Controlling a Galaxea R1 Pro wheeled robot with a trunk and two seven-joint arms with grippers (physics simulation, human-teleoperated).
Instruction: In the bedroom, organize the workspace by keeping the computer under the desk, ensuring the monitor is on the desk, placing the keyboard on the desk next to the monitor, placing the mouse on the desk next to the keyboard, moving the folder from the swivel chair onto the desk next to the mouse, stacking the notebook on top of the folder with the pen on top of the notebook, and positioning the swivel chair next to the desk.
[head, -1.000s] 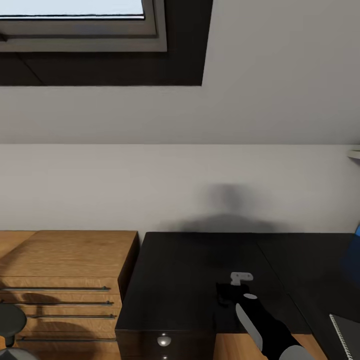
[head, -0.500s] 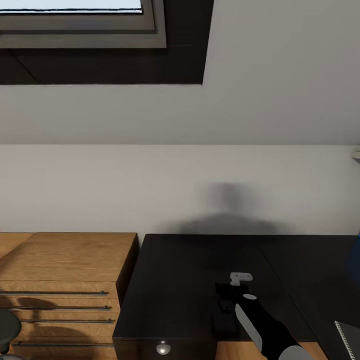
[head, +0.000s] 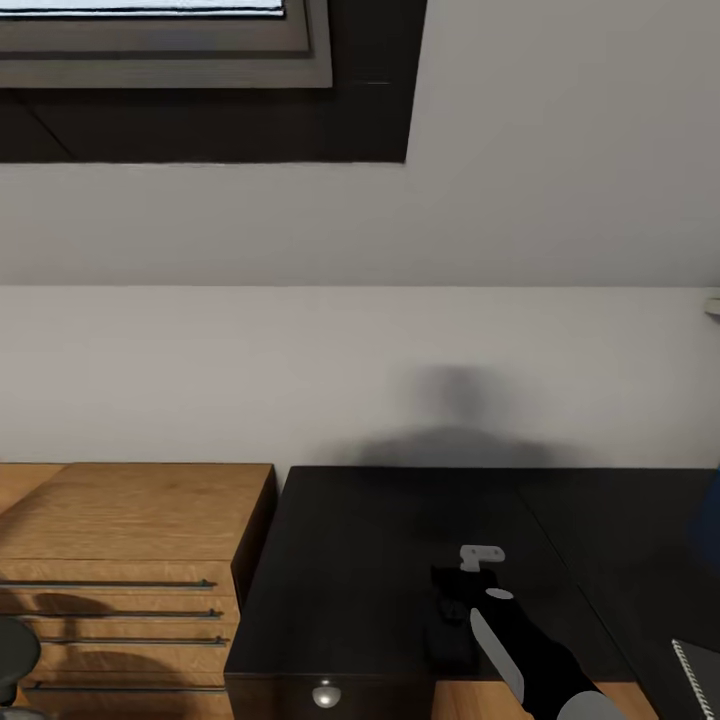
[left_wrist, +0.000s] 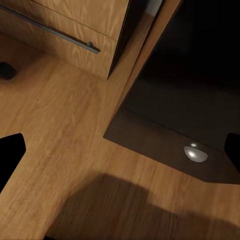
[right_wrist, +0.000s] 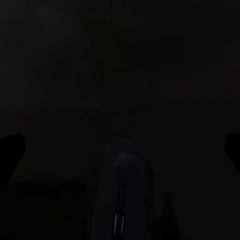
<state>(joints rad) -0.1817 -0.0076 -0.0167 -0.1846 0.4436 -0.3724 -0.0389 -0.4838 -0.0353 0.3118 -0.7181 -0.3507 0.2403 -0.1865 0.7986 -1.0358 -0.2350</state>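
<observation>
The desk's (head: 380, 530) glossy black top lies below me against the white wall. My right arm reaches over its near part, and the right gripper (head: 453, 600) hangs low over the top. In the right wrist view the right gripper (right_wrist: 120, 145) is open, its dark fingertips (right_wrist: 10, 150) far apart, and the dark mouse (right_wrist: 122, 190) lies on the black top between them. A blue sliver of the folder (head: 713, 520) shows at the right edge. My left gripper (left_wrist: 120, 155) is open over the wooden floor beside the desk's drawer unit (left_wrist: 165, 145) with its silver knob (left_wrist: 196, 152).
A light wooden low cabinet (head: 130, 540) with long bar handles stands left of the desk, a narrow gap between them. A flat grey corner with a ribbed edge (head: 695, 670) lies at the bottom right. A dark-framed window (head: 160, 60) sits high in the wall.
The head view has shifted a little, so less of the blue folder shows at the right edge. The right arm and gripper hold the same place over the desk.
</observation>
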